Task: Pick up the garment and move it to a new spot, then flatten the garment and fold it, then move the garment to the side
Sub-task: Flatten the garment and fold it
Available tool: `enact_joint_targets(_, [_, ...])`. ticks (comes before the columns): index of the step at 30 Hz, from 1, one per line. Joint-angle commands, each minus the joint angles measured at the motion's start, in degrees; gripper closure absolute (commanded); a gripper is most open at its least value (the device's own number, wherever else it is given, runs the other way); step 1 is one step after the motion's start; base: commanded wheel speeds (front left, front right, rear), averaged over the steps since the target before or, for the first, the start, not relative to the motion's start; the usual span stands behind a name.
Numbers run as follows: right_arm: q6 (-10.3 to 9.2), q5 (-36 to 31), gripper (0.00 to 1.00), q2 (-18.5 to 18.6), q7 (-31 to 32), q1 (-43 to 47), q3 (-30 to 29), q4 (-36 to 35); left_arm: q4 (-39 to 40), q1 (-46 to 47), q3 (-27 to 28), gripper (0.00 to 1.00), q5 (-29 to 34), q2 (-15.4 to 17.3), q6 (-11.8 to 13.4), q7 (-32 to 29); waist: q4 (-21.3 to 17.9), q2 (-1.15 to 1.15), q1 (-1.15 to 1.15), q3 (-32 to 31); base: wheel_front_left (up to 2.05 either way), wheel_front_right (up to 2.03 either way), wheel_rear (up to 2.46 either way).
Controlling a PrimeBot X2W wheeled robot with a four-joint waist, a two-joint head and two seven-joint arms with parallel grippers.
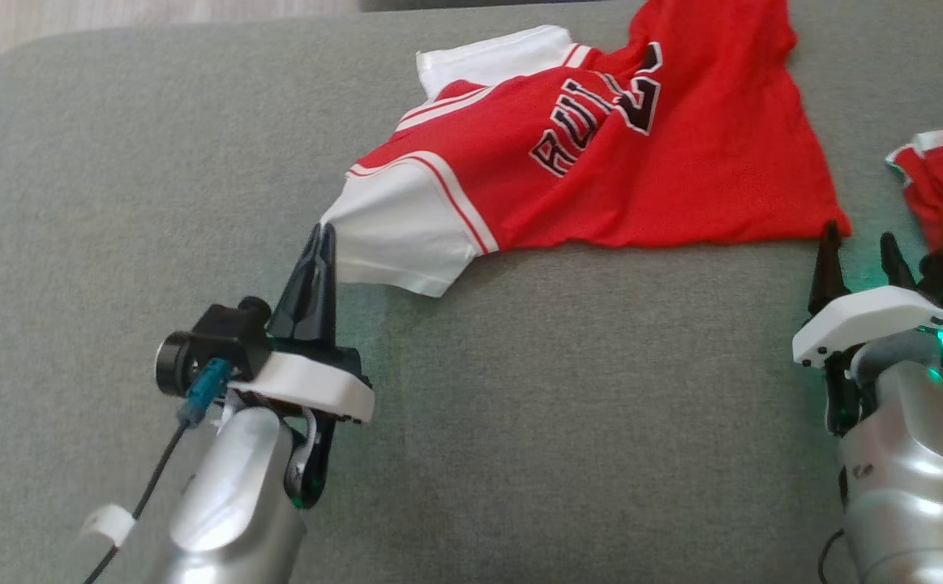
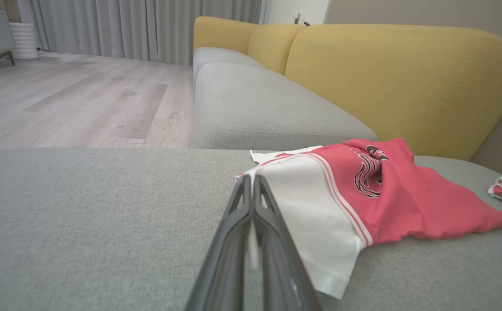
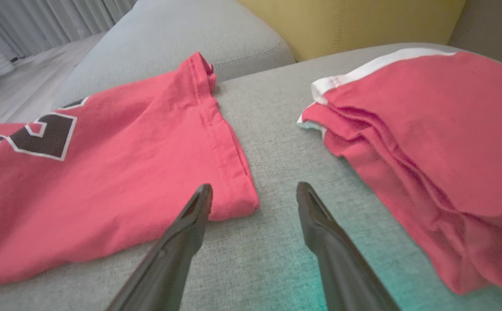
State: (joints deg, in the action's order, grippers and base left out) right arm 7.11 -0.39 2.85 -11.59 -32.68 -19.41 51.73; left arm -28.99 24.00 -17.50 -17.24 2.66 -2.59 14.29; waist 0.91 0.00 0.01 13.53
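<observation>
Grey woven sofa cushion [image 1: 520,405] fills the foreground, with a mustard-yellow padded backrest [image 2: 406,77] behind the jersey and pale wooden flooring [image 2: 82,99] and grey curtains [image 2: 125,26] beyond it. On the cushion lies a rumpled red short-sleeved jersey with white sleeves and black lettering [image 1: 641,178].

The left gripper [image 1: 325,237] is at the jersey's near white sleeve [image 1: 398,235]. Its two dark fingers are pressed together with no gap. The sleeve's edge is drawn to a point between their tips, so the cloth is pinched there, and the rest of the jersey rests on the cushion.

The right gripper [image 1: 859,239] is at the jersey's red bottom hem corner. Its fingers are spread wide and the hem corner shows between them. One fingertip [image 3: 205,190] sits right at that corner; whether it touches the cloth cannot be told. The other fingertip is over bare cushion.

Just beyond the jersey's hem, apart from it, lies a second red garment with white trim, folded in layers [image 3: 427,129].

Count: two garments, two grippers, one gripping and one not.
</observation>
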Motion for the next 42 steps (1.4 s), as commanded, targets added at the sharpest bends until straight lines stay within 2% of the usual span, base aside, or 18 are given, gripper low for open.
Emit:
enact_joint_targets(1, [0.37, -2.3, 0.00, 0.0, -0.4, -2.5, -0.3, 0.7, 2.4, -0.1, 0.9, 1.00, 0.1, 0.5, -0.3, 0.7, 0.7, 0.00, -0.01, 0.5, 0.00, 0.00, 0.00])
enact_joint_targets(8, [0.37, -10.2, 0.00, 0.0, -1.8, -6.8, -7.8, 9.2, 4.3, -1.2, -0.4, 1.00, 0.5, 0.4, -0.5, 0.7, 1.7, 0.00, -0.01, 0.7, 0.00, 0.00, 0.00])
enact_joint_targets(14, [0.37, -13.9, 0.00, 0.0, -3.0, -8.5, -10.2, 13.7, 5.0, -1.9, -0.9, 1.00, 0.4, 0.3, -0.2, 0.7, 1.5, 0.00, -0.01, 0.8, 0.00, 0.00, 0.00])
enact_joint_targets(15, [0.37, -14.4, 0.05, 0.0, -3.1, -8.9, -10.1, 14.2, 5.0, -1.9, -0.9, 1.00, 0.4, 0.3, -0.2, 0.7, 1.5, 0.00, -0.01, 0.8, 0.00, 0.00, 0.00])
enact_joint_targets(16, [0.37, -14.8, 0.16, 0.0, -3.2, -9.2, -9.9, 14.6, 5.0, -1.9, -0.9, 1.00, 0.4, 0.3, -0.2, 0.7, 1.4, 0.00, -0.01, 0.8, 0.00, 0.00, 0.00])
enact_joint_targets(17, [0.37, -15.2, 0.45, 0.0, -3.3, -9.5, -9.6, 14.9, 5.0, -1.9, -0.8, 1.00, 0.3, 0.3, -0.1, 0.7, 1.3, 0.00, -0.01, 0.8, 0.00, 0.00, 0.00])
enact_joint_targets(18, [0.37, -15.4, 0.62, 0.0, -3.3, -9.9, -9.1, 15.3, 5.0, -2.0, -0.7, 1.00, 0.3, 0.3, -0.1, 0.7, 1.2, 0.00, -0.01, 0.7, 0.00, 0.00, 0.00])
enact_joint_targets(19, [0.37, -15.5, 1.00, 0.0, -3.4, -10.1, -8.6, 15.2, 5.0, -2.1, -0.6, 1.00, 0.3, 0.3, -0.1, 0.7, 1.2, 0.00, -0.01, 0.6, 0.00, 0.00, 0.00])
enact_joint_targets(23, [0.37, -14.6, 1.00, 0.0, -3.4, -10.3, -6.7, 13.3, 4.8, -2.4, -0.3, 1.00, 0.3, 0.3, -0.1, 0.7, 1.1, 0.00, -0.01, 0.2, 0.00, 0.00, 0.00])
enact_joint_targets(28, [0.37, -9.7, 1.00, 0.0, -3.4, -8.6, -1.7, 7.9, 4.9, -3.2, 1.0, 1.00, -0.6, 0.3, -0.2, 0.7, 0.7, 0.00, -0.01, -1.3, 0.00, 0.00, 0.00])
enact_joint_targets(36, [0.37, -0.1, 1.00, 0.0, -3.4, -4.7, 8.6, -5.0, 6.4, -1.3, 4.3, 1.00, -3.4, 0.8, -1.3, 0.7, -0.7, 0.00, -0.01, -4.3, 0.00, 0.00, 0.00])
enact_joint_targets(42, [0.37, 1.6, 1.00, 0.0, -3.4, -4.4, 15.0, -16.9, 9.4, 7.0, 6.4, 1.00, -3.8, 3.2, -1.3, 0.2, -2.2, 0.00, -0.01, -8.1, 0.00, 0.00, 0.00])
